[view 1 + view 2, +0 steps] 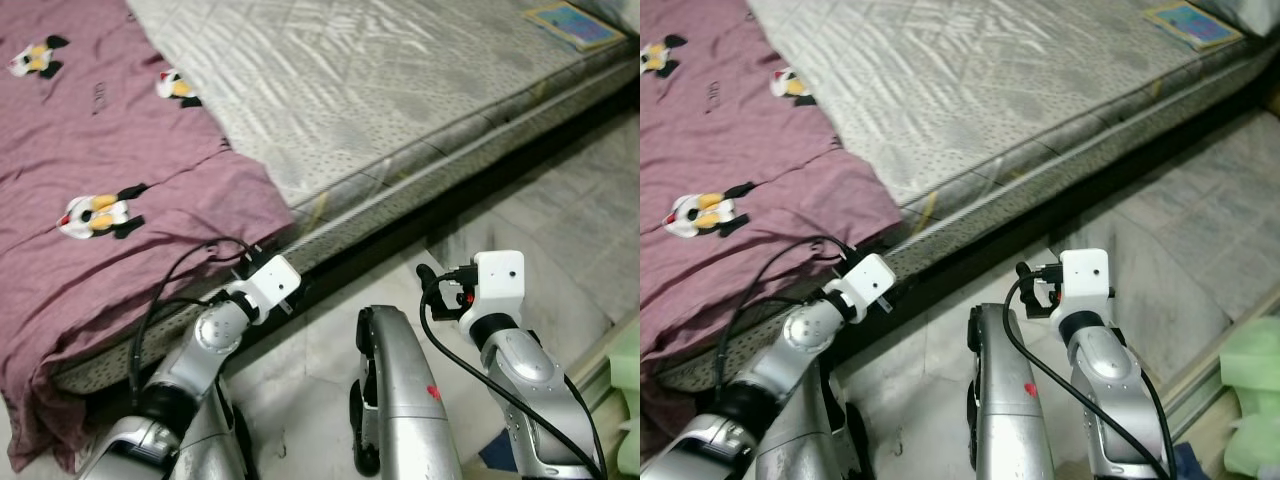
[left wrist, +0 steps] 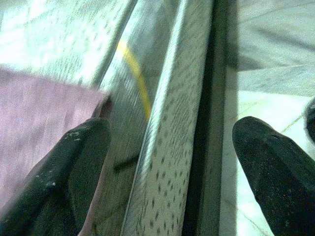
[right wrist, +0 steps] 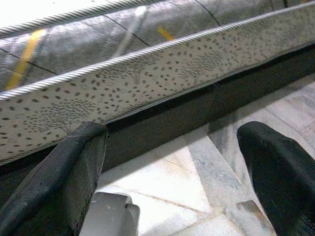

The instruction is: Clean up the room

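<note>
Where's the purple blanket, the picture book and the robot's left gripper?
Blanket (image 1: 110,150), left eye view, on the flat middle of the cloth on the mattress.
Book (image 1: 575,24), left eye view, on its cover, at the far corner of the mattress.
Left gripper (image 2: 170,162), left wrist view, midway between its open fingertips.

Bright light is glaring off the mattress (image 1: 400,90) toward twelve o'clock, while the left wrist view is blurring

Silver arms (image 1: 205,345), black cables (image 1: 470,365)
</note>
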Robot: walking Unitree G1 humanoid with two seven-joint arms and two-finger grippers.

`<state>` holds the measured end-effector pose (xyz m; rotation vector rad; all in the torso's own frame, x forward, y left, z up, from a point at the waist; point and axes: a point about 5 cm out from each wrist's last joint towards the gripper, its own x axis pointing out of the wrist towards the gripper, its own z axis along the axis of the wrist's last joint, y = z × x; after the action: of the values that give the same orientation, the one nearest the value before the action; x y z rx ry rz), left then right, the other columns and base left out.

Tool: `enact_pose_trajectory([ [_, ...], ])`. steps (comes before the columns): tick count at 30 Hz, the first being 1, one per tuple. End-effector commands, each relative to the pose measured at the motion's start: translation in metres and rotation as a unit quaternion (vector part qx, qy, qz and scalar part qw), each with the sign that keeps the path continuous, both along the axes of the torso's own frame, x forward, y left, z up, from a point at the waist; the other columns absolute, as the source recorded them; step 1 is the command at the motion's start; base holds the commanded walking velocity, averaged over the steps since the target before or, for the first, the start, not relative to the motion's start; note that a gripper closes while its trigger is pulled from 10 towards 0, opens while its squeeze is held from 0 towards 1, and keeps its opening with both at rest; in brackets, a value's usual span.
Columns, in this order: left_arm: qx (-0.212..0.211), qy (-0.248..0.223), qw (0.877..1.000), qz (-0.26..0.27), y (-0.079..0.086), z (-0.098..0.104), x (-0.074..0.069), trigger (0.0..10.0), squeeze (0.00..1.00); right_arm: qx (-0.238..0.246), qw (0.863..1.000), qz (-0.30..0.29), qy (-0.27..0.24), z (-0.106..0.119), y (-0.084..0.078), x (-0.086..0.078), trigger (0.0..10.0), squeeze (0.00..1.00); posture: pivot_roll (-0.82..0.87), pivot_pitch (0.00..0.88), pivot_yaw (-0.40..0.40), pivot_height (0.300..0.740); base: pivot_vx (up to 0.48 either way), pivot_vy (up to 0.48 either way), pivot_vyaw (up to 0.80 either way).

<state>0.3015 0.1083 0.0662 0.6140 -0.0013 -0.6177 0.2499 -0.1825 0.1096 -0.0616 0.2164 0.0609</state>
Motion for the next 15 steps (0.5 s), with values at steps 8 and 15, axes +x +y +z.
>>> enact_pose_trajectory([
  [8,-0.234,-0.067,0.907,0.342,0.079,0.063,0.060,10.0,0.00,-0.007,1.000,-0.020,-0.002,0.004,-0.007,-0.020,10.0,0.00,-0.23,0.214,0.011,0.482,0.000,0.000,0.00],
  [15,-0.178,0.088,0.909,0.366,0.078,0.041,0.076,10.0,0.00,-0.028,0.999,-0.035,0.015,0.008,-0.020,-0.045,10.0,0.00,-0.29,0.261,0.015,0.482,0.000,0.000,0.00],
])
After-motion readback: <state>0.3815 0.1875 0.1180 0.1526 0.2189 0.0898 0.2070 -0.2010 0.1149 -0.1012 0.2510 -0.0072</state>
